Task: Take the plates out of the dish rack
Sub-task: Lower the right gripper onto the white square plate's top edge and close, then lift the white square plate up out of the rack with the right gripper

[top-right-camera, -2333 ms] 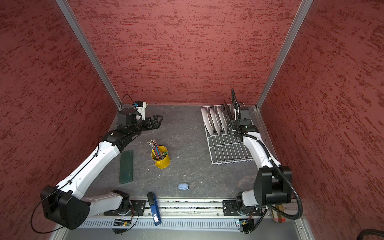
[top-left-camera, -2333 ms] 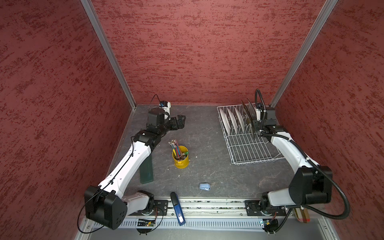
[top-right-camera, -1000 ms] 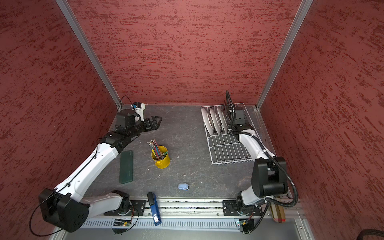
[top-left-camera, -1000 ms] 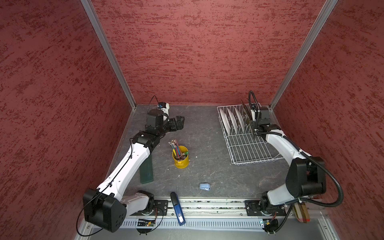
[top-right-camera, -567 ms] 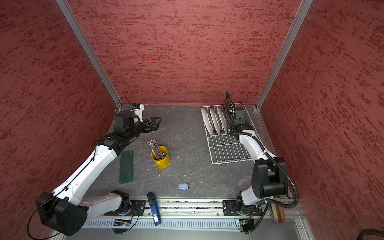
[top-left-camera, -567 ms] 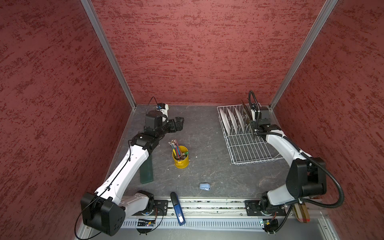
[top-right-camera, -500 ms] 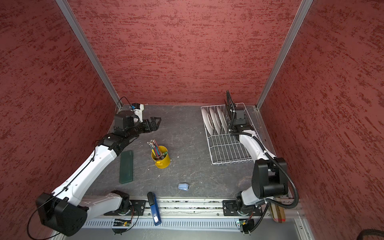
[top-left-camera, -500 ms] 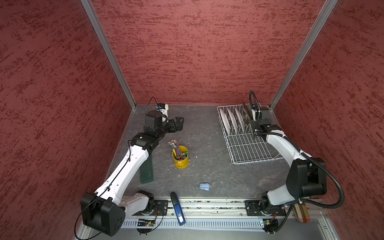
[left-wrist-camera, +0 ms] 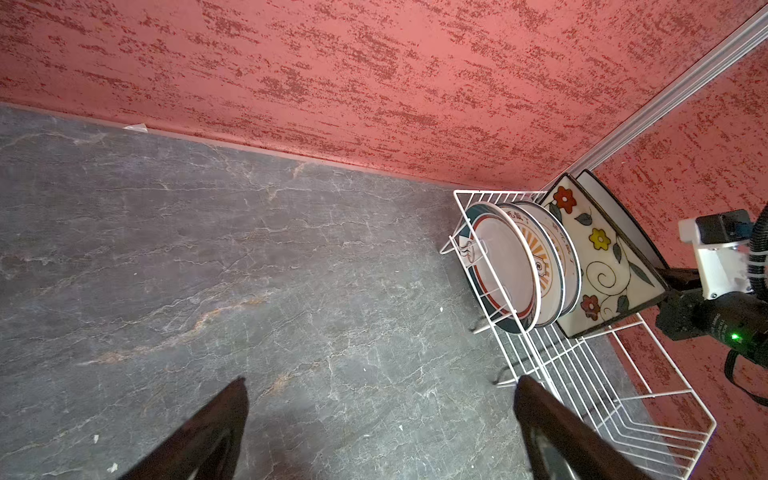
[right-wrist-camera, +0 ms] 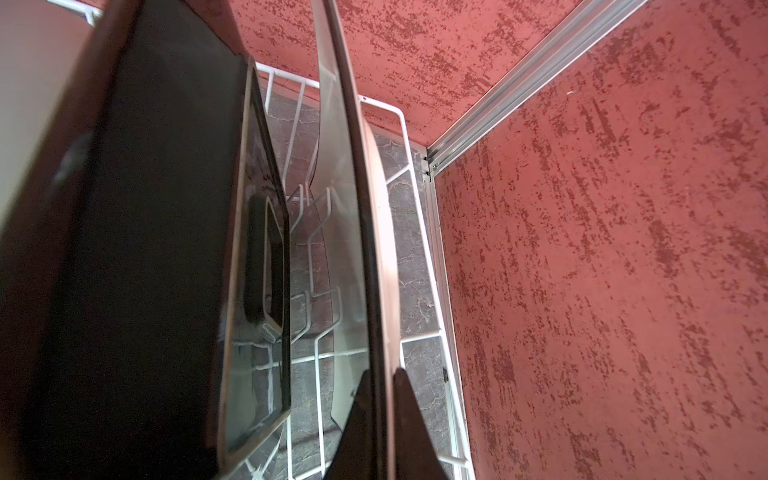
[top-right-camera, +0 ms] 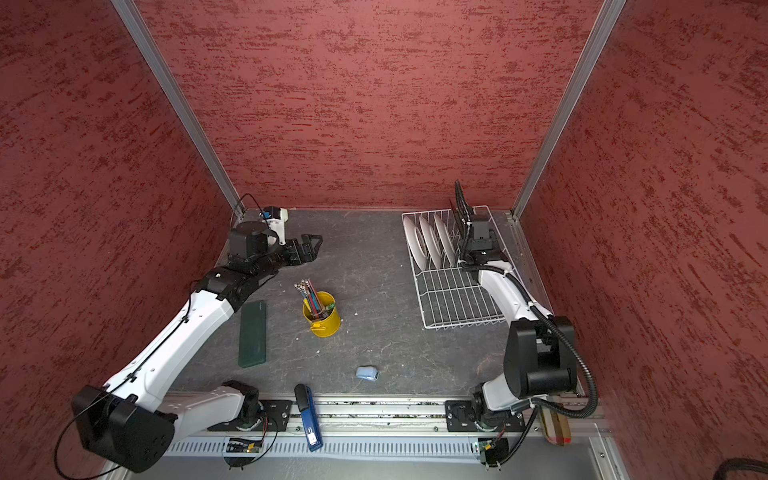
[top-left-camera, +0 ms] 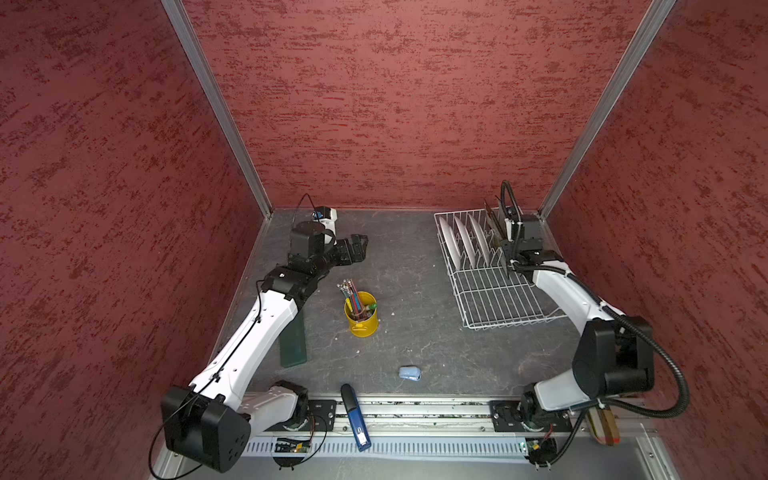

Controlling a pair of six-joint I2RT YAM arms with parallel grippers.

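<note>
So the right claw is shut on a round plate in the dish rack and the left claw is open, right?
No: the right claw is shut on a square plate in the dish rack, not a round one, as both wrist views show. The left claw is open.

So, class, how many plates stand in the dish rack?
5, upright in the dish rack: three round plates in a row, the flowered square plate beside them, then another square plate, pinched by the right gripper. None seems hidden.
</note>
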